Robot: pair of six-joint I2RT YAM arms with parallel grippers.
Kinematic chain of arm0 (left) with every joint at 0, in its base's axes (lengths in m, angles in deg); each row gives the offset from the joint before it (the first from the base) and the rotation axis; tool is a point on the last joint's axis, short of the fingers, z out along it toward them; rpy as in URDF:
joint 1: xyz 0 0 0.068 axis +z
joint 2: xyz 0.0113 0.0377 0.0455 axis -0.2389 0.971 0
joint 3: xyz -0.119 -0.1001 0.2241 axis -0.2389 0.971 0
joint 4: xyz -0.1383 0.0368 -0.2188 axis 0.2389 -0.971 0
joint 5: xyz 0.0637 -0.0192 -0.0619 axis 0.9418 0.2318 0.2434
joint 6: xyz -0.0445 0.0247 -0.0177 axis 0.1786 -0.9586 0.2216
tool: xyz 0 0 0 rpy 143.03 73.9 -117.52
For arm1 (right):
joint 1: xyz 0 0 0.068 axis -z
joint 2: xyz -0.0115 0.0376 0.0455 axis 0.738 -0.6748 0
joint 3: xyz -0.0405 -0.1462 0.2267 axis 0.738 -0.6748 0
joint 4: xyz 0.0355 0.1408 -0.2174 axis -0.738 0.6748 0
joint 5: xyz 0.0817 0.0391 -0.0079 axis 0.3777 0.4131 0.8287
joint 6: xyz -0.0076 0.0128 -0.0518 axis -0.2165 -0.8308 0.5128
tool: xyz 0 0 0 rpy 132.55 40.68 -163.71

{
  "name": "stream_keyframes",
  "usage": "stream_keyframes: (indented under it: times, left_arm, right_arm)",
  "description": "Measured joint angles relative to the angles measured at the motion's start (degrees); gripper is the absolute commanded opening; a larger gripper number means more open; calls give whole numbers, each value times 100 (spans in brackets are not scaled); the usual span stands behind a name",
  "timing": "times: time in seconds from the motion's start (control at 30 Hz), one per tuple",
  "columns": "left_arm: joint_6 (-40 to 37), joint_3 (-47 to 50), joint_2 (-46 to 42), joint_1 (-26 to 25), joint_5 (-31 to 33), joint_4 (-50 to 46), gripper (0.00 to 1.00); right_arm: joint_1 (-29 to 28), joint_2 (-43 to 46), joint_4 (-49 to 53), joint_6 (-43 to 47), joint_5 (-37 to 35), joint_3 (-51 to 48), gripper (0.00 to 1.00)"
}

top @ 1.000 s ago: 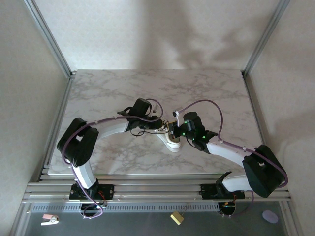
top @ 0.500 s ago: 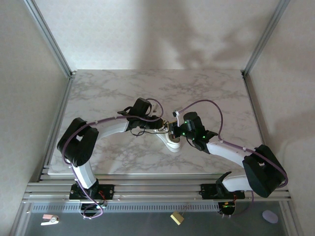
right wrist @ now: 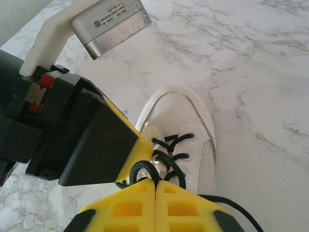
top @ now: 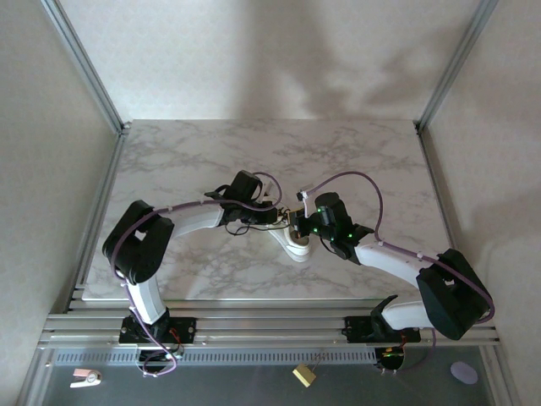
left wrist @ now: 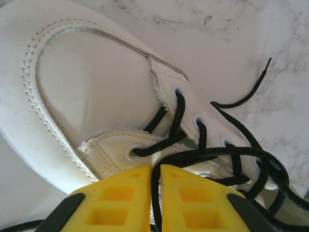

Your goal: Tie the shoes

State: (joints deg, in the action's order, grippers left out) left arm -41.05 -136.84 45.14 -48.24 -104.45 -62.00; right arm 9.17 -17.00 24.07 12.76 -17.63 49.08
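The shoe [top: 296,245] is a small white sneaker with black laces, lying mid-table between both arms. In the left wrist view its toe cap [left wrist: 87,87] is close up, and my left gripper [left wrist: 155,166] is closing on a black lace strand [left wrist: 217,154] that runs down between the yellow fingers. In the right wrist view my right gripper [right wrist: 155,181] is shut on a lace loop [right wrist: 144,169] that curls out of its tips just above the shoe's [right wrist: 186,108] eyelets. The left arm's yellow finger [right wrist: 137,154] sits right beside that loop. From above, the left gripper [top: 277,218] and right gripper [top: 296,227] almost touch.
One free lace end [left wrist: 251,92] trails onto the marble table [top: 203,161]. Metal frame posts [top: 84,63] stand at the back corners and a rail [top: 270,326] runs along the near edge. A small brass object [top: 303,374] lies below the rail.
The left jaws have narrowed around the lace strand. The left arm has shifted slightly right, toward the shoe. The right arm has stayed still.
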Motion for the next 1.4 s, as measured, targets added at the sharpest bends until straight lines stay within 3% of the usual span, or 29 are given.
stream_keyframes:
  times: [0.3, 0.87, 1.4]
  left_arm:
    - [114, 9, -236, 0, 50, -44, 4]
    - [1169, 1021, -1202, -133, 201, 138, 8]
    - [1722, 1272, -979, -507, 162, 623, 10]
  right_arm:
    - [0, 0, 0, -42, -107, 15, 0]
    - [0, -66, -177, -107, 2, 94, 0]
    - [0, -151, -177, -111, 4, 96, 0]
